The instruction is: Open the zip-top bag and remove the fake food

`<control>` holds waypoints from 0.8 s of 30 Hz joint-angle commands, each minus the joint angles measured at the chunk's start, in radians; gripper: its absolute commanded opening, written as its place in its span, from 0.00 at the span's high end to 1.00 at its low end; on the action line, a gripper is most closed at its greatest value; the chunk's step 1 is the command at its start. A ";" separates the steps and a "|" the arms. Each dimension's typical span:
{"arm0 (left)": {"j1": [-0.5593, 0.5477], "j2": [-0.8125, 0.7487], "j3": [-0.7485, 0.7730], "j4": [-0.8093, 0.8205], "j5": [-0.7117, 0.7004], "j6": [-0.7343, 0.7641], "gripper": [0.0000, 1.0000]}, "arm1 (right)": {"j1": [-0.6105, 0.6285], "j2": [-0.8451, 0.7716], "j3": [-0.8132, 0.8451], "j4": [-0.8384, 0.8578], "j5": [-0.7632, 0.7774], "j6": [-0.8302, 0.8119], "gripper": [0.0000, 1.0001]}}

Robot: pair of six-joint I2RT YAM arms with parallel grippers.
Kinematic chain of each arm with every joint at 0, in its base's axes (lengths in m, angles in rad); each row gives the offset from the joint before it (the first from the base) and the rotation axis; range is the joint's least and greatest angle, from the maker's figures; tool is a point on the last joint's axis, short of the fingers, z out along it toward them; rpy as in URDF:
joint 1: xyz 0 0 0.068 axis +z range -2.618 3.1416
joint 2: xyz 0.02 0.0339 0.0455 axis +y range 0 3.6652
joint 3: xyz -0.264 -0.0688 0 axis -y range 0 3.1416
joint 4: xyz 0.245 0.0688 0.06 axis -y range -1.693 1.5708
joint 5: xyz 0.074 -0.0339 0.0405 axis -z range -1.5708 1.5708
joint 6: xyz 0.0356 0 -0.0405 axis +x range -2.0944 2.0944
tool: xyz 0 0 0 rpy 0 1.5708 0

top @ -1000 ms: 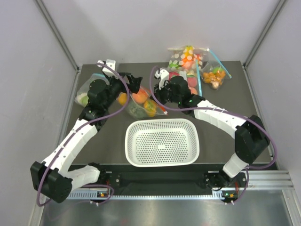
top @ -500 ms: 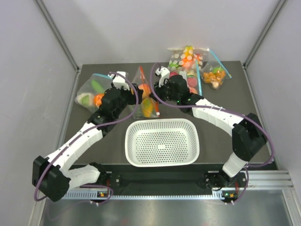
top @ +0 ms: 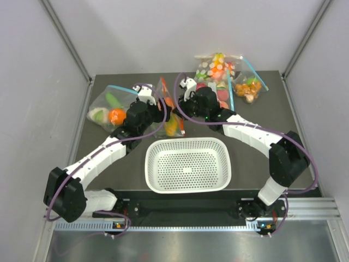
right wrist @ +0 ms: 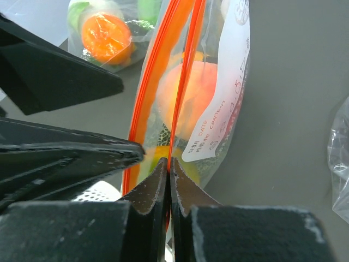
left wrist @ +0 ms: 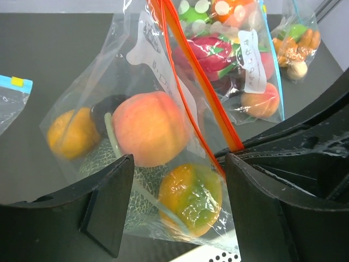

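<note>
The zip-top bag stands upright with its red-orange strip running up the side and its mouth parted. My right gripper is shut on one side of that strip. The other side bows away to the left. My left gripper is open, and the bag's lower part lies between its fingers. Inside the bag I see the fake food: a peach, a mango, a small orange, a netted green melon and a dark piece.
A white perforated basket sits just in front of the bag. Blue-zipped bags of toy food lie at the left, at the back and at the back right. Grey walls close in the table on both sides.
My left arm came down to the red-zipped bag, its jaws narrowing a little. The bag went from lying spread out to standing upright. The right gripper kept its pinch.
</note>
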 commanded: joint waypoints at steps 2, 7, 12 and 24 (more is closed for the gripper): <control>-0.002 0.049 0.036 0.071 0.026 -0.014 0.29 | -0.009 -0.018 0.013 0.052 -0.027 -0.008 1.00; -0.004 0.095 0.050 0.063 0.021 -0.011 0.57 | -0.009 -0.024 -0.001 0.055 -0.025 -0.012 1.00; -0.004 0.085 0.049 0.063 0.014 -0.008 0.94 | -0.009 -0.026 -0.007 0.048 0.010 -0.022 1.00; -0.002 -0.024 0.084 -0.079 -0.103 0.052 1.00 | -0.161 -0.022 -0.028 0.045 0.071 0.071 1.00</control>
